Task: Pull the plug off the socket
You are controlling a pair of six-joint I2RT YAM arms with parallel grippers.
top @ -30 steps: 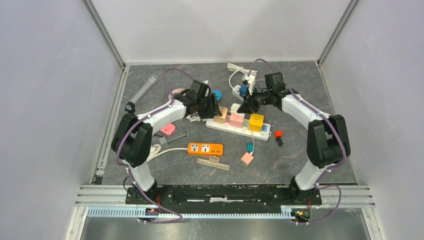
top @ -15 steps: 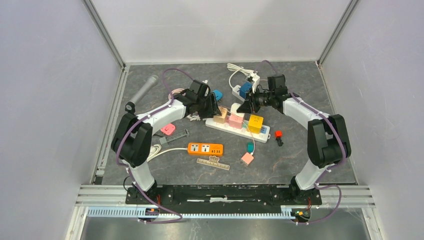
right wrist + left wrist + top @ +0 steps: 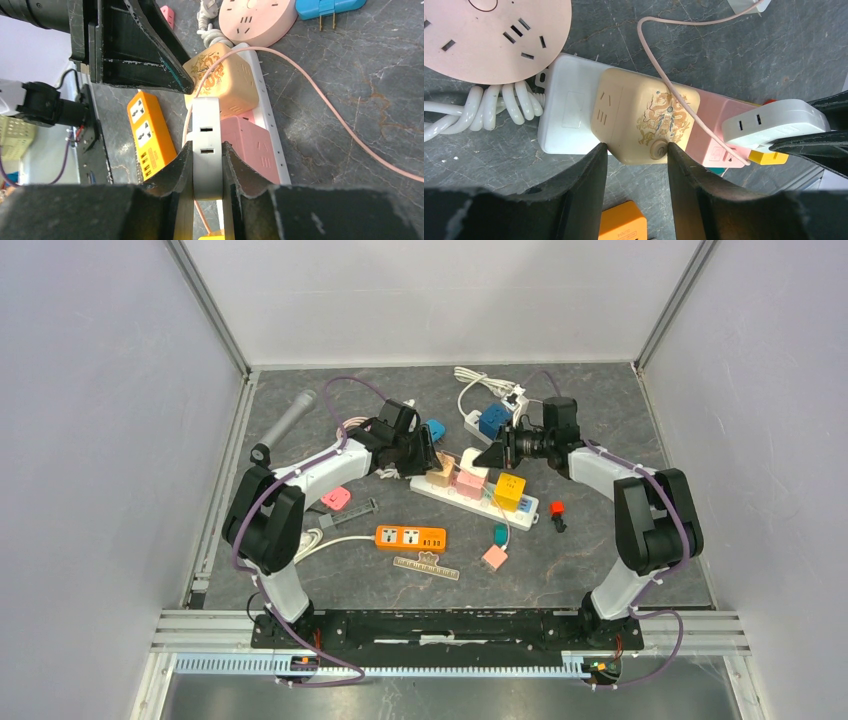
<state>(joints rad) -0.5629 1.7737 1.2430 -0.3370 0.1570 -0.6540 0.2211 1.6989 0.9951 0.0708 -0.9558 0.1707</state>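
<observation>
A white power strip (image 3: 527, 505) lies mid-table with a cream cube adapter (image 3: 440, 475), a pink cube (image 3: 470, 481) and a yellow cube (image 3: 511, 489) plugged in. My left gripper (image 3: 428, 455) straddles the cream cube (image 3: 644, 120), and both fingertips press its sides at its near edge (image 3: 634, 150). My right gripper (image 3: 206, 146) is shut on a flat white plug (image 3: 206, 125), held just above the cream and pink cubes. The plug also shows in the left wrist view (image 3: 774, 125).
An orange power strip (image 3: 411, 537) lies in front of the white one, with a ruler (image 3: 427, 567) and a small pink cube (image 3: 493, 557) nearer. A round pink socket (image 3: 489, 35) and coiled white cable lie left. A second strip with a blue cube (image 3: 490, 420) lies behind.
My right wrist has swung nearer and to the right while its fingers stay on the white plug. The strip's yellow-cube end has shifted slightly nearer. The left arm has not moved.
</observation>
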